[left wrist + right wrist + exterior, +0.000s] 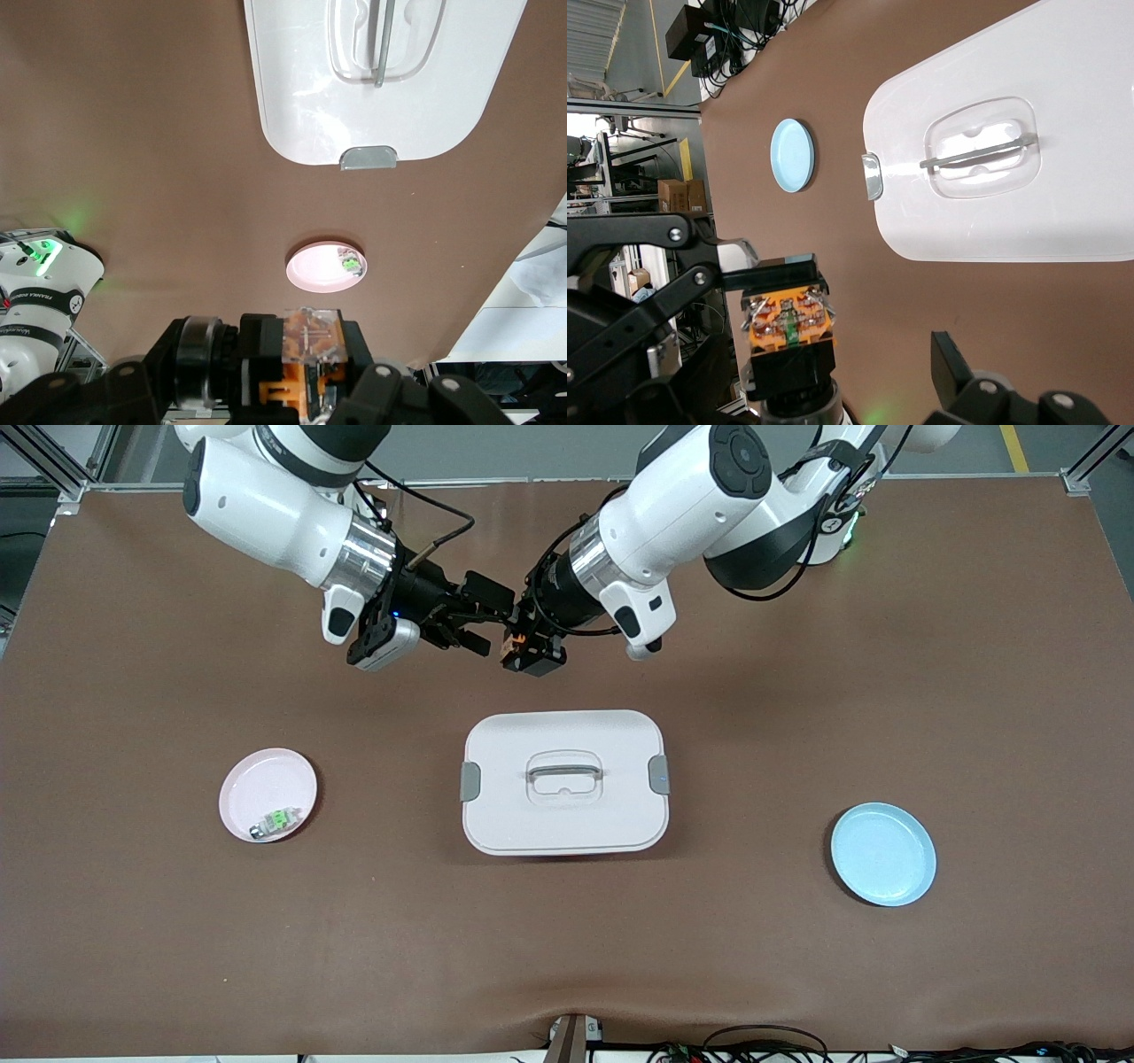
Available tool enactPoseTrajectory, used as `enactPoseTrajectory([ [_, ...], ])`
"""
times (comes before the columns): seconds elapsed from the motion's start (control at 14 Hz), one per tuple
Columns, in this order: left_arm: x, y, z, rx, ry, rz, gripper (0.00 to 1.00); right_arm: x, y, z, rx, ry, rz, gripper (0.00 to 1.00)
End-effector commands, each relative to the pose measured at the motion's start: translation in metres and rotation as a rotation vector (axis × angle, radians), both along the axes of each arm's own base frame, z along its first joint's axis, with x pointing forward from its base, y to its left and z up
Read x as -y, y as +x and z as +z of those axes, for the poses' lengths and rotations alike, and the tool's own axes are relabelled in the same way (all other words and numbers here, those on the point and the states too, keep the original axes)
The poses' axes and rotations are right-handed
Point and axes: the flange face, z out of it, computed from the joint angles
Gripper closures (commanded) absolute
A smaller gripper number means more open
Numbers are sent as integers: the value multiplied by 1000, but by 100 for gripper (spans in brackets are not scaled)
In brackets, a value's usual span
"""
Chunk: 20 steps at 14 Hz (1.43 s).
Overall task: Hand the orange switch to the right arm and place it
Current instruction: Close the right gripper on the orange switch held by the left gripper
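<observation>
Orange switch (pixel 521 646) pinched tight in my left gripper (pixel 524 648), in the air over bare table farther from the front camera than the box (pixel 564 781). My right gripper (pixel 471 622) gapes empty just beside. I should straddle the black body squarely before the left lets go.

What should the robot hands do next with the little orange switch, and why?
Probably the right hand should close on the orange switch. The left hand holds it in the air, and the right hand's fingers stand open right beside it.
</observation>
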Motion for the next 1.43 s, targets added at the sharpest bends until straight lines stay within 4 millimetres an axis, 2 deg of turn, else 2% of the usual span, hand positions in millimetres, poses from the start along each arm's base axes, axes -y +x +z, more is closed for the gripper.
enactPoseTrajectory([
  [0.0, 2, 0, 5, 25, 7, -4, 79, -2, -1, 1, 17, 22, 12, 16],
  [0.14, 2, 0, 5, 25, 7, -4, 78, -2, -1, 1, 27, 21, 19, 37],
  [0.5, 2, -1, 4, 24, 7, -5, 78, -3, -1, 1, 34, 19, 26, 73],
  [0.57, 2, -1, 5, 26, 6, -5, 79, -4, -2, 1, 41, 18, 32, 84],
  [0.64, 2, -1, 5, 25, 7, -6, 78, -5, -2, 1, 47, 18, 37, 100],
  [0.78, 2, -1, 5, 25, 7, -6, 75, -5, -3, 1, 38, 19, 32, 100],
  [1.07, 2, 0, 5, 25, 6, -3, 30, -5, -3, 1, 35, 19, 32, 100],
  [1.21, 0, 1, 9, 29, 3, 2, 24, -5, -3, 1, 34, 18, 33, 100],
  [1.35, -3, 2, 12, 27, 0, 13, 9, -5, -3, 0, 34, 17, 34, 100],
])
